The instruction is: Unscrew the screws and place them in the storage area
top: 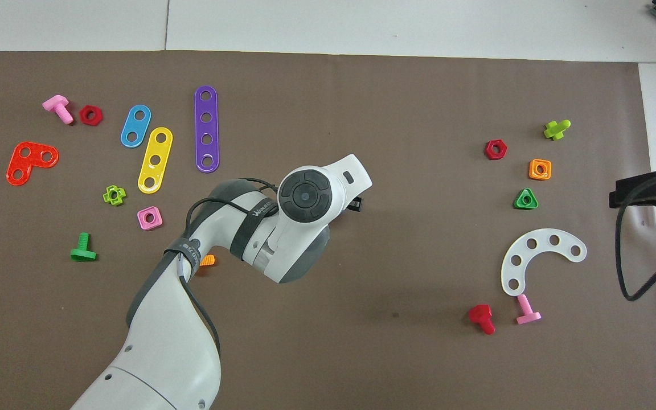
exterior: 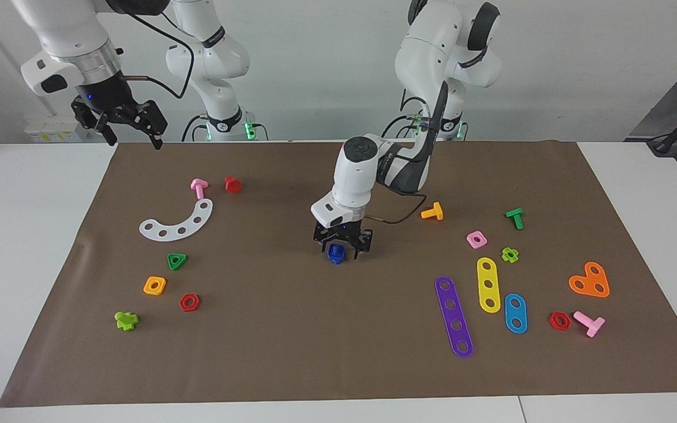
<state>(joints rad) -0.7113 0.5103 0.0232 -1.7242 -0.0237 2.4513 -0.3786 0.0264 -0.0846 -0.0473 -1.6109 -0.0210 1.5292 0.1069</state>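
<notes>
The blue bolt (exterior: 335, 253) stands in its nut at the middle of the brown mat (exterior: 291, 329), well apart from the other toy parts. The left hand (exterior: 341, 248) is down around it, fingers on either side; whether they touch it I cannot tell. The right hand (exterior: 133, 136) waits, fingers spread wide, above the mat's side edge near the white curved strip (exterior: 178, 222).

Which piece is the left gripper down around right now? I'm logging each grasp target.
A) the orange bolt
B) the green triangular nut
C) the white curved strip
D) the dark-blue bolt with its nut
D: in the facing view the left gripper sits low over the dark-blue bolt with its nut at mid-mat, its fingers on either side of it.
</notes>
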